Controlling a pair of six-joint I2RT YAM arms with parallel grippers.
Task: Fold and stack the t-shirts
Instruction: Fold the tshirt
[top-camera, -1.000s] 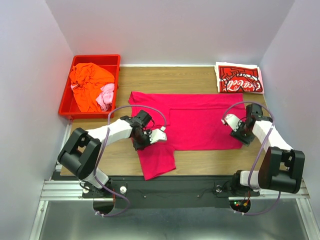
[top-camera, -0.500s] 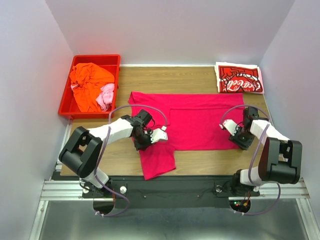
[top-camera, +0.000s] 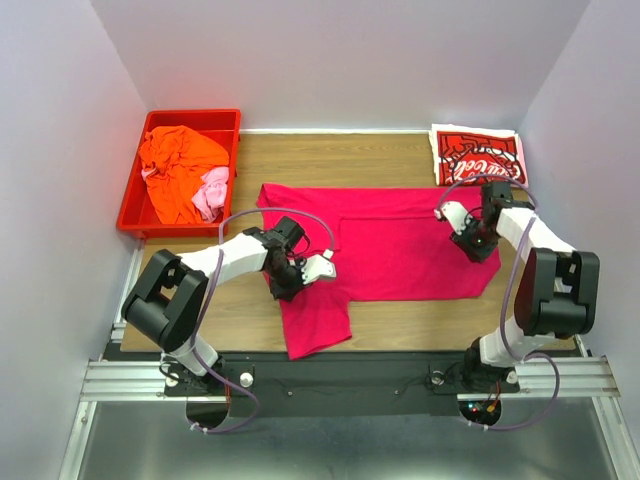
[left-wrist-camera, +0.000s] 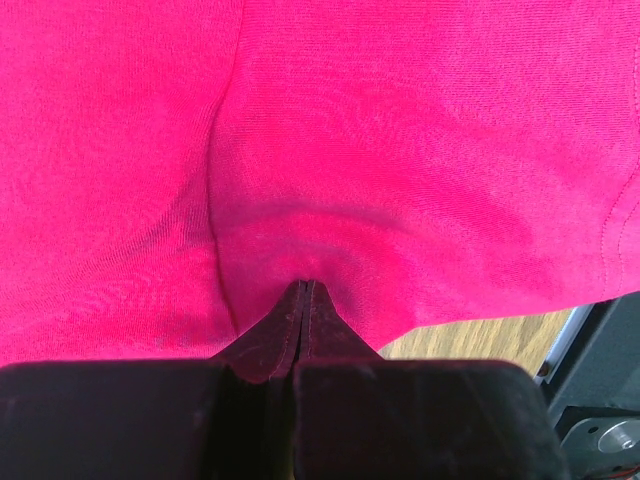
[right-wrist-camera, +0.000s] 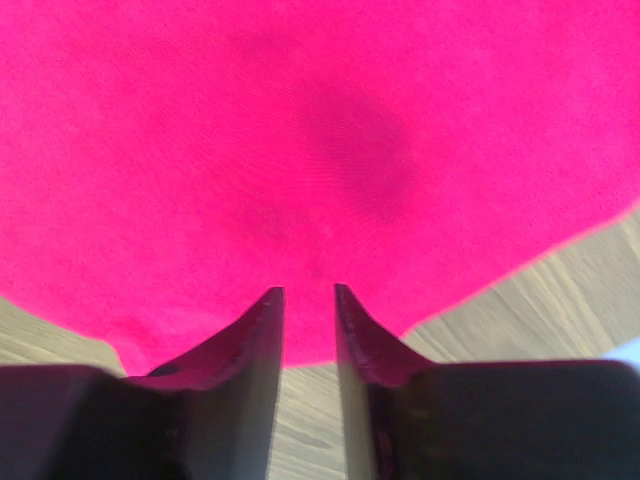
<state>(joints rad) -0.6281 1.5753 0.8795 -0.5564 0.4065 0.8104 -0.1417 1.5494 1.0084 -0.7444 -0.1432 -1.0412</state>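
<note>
A plain magenta t-shirt (top-camera: 400, 245) lies spread flat across the wooden table, one sleeve pointing toward the near edge. My left gripper (top-camera: 287, 281) sits at its left side, shut on a pinch of the magenta cloth (left-wrist-camera: 330, 150), and creases run out from the left gripper's tips (left-wrist-camera: 305, 286). My right gripper (top-camera: 477, 241) hovers over the shirt's right part. In its wrist view the right gripper (right-wrist-camera: 308, 292) is open by a narrow gap with nothing between the fingers, and the shirt's edge (right-wrist-camera: 300, 130) lies just ahead. A folded Coca-Cola t-shirt (top-camera: 478, 157) rests at the back right.
A red bin (top-camera: 133, 216) stands at the back left, holding a crumpled orange t-shirt (top-camera: 175, 165) and a light pink one (top-camera: 212, 190). White walls close in the table on three sides. Bare wood (top-camera: 400, 320) shows along the near edge.
The right gripper has moved from the shirt's near right edge toward the back, and its jaws have narrowed. The left gripper has stayed shut in place.
</note>
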